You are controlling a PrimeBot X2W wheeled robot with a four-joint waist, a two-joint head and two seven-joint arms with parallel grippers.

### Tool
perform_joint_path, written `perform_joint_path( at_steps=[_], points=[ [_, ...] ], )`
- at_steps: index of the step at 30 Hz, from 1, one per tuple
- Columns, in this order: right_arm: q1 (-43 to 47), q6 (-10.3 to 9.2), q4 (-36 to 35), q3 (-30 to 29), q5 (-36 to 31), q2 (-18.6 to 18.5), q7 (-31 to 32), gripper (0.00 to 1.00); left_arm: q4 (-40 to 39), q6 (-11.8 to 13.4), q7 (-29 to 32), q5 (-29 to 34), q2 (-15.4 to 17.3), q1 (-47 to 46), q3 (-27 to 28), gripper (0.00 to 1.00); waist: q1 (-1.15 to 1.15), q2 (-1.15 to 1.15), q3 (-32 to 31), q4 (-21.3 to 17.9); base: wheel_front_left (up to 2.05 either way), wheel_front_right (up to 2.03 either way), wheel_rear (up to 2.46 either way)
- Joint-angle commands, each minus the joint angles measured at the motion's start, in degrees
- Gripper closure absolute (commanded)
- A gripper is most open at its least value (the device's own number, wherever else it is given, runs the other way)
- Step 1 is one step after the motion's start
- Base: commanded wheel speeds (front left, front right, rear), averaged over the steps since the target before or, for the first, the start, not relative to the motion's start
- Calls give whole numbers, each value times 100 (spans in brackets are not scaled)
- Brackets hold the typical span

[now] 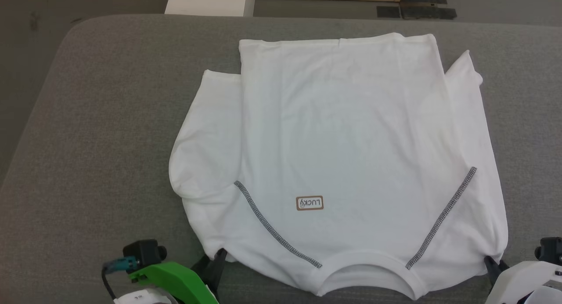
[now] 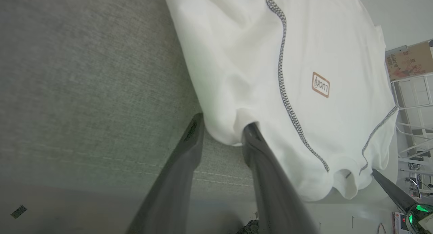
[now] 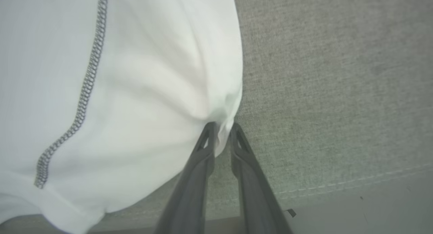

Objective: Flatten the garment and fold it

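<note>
- Shirt lies flat, collar toward the robot.
- Left gripper stands open, the shirt's near corner between its fingertips.
- Right gripper, almost closed, pinches the other corner.

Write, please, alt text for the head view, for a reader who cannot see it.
A white short-sleeved T-shirt of soft fabric lies spread on a grey fabric-covered surface, collar nearest the robot, its small brown-bordered LUCKY patch upside down. The dark fingers of the left gripper and the right gripper are at its two near corners.
</note>
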Motion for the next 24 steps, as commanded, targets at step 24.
perform_joint_path(
  at_steps=[24],
  points=[
    [-315, -11, -2197, 1024, -613, -94, -2773, 0, 513, 585, -1518, 1940, 422, -2544, 447, 0, 1, 0, 520, -365, 0, 0, 0]
  ],
)
